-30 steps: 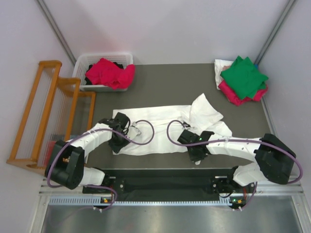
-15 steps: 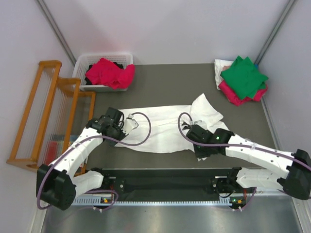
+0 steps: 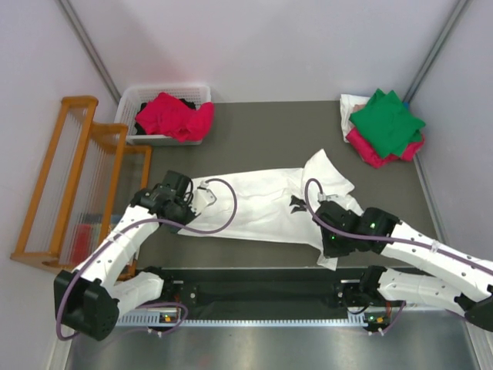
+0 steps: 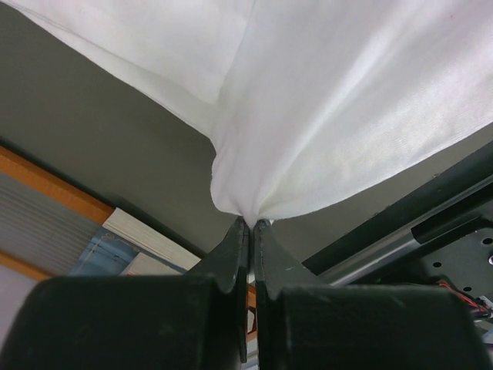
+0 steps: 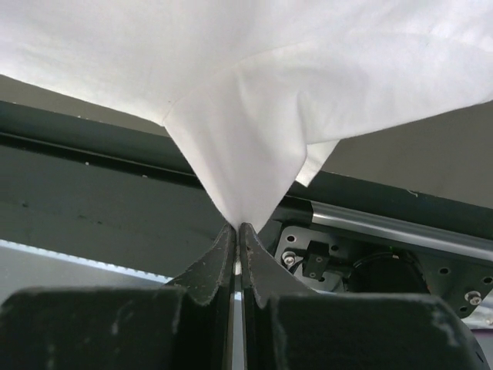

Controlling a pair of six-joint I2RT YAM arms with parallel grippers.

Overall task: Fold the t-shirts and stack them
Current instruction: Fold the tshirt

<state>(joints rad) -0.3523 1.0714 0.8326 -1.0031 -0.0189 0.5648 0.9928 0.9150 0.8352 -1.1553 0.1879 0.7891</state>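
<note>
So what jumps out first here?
The white t-shirt, stretched across mid-table with its near edge pinched by the left gripper and the right gripper. Then the green-topped folded stack at the far right corner and the crimson-pink shirt heaped in the white basket, far left.

Left pincer [image 4: 252,223] and right pincer [image 5: 237,226] clamped closed.

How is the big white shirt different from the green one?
The white shirt lies spread out long across the middle; the green shirt sits folded small in the far right corner. The left claw and right claw pinch the white one; neither touches the green one. Both are cloth shirts.
</note>
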